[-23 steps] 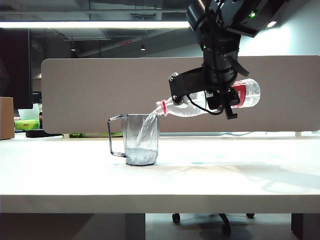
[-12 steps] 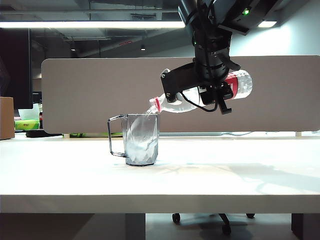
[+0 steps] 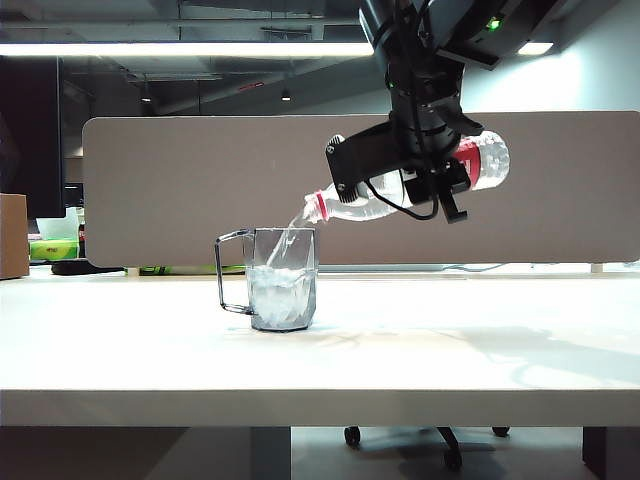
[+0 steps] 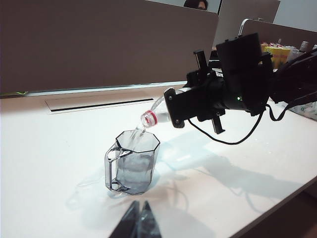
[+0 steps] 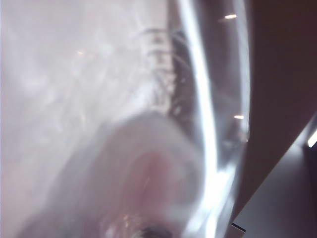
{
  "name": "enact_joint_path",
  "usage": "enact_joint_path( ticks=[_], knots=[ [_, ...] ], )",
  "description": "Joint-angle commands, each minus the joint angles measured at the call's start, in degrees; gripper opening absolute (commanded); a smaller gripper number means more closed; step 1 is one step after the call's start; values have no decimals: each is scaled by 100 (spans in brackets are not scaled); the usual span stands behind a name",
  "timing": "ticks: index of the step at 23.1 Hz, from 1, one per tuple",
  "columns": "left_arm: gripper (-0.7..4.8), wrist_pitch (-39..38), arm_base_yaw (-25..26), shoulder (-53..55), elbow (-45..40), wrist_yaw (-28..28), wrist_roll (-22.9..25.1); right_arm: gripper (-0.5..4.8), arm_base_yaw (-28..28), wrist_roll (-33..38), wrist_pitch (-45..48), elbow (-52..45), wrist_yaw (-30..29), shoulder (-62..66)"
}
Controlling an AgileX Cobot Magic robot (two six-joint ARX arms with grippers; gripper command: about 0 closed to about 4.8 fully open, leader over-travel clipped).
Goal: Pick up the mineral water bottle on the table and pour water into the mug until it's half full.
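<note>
jaws on your right gripper (image 3: pixel 425 185) clamp the mineral water bottle (image 3: pixel 400 190), tipped above the mug (image 3: pixel 282 290), water (image 3: pixel 283 240) streaming in. left gripper (image 4: pixel 138 220) near the mug looks closed.

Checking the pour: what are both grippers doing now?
Left gripper: shut, empty, parked near the mug.
Right gripper: shut on the mineral water bottle.
</note>
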Motion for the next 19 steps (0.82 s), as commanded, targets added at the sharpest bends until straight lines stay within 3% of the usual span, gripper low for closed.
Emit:
enact_joint_path(
  ticks=[1, 5, 7, 12, 13, 15, 19],
  knots=[
    [-5, 24, -9, 2, 13, 17, 15, 189, 9, -26, 308, 59, 35, -85],
    [-5, 24, -9, 2, 13, 17, 15, 189, 42, 240, 284, 57, 0, -85],
    [-5, 24, -9, 2, 13, 20, 13, 189, 52, 763, 190, 52, -55, -85],
    [-5, 24, -11, 2, 13, 17, 15, 187, 87, 3757, -1333, -4, -813, -83],
    [-5, 26, -9, 2, 13, 17, 15, 188, 87, 4411, -1180, -166, -966, -85],
    [-5, 24, -9, 2, 13, 20, 15, 188, 83, 5049, -852, -369, -1233, -87],
    [-5, 24, -9, 2, 13, 20, 15, 188, 63, 7309, 857, -1047, -2127, -87]
  ],
)
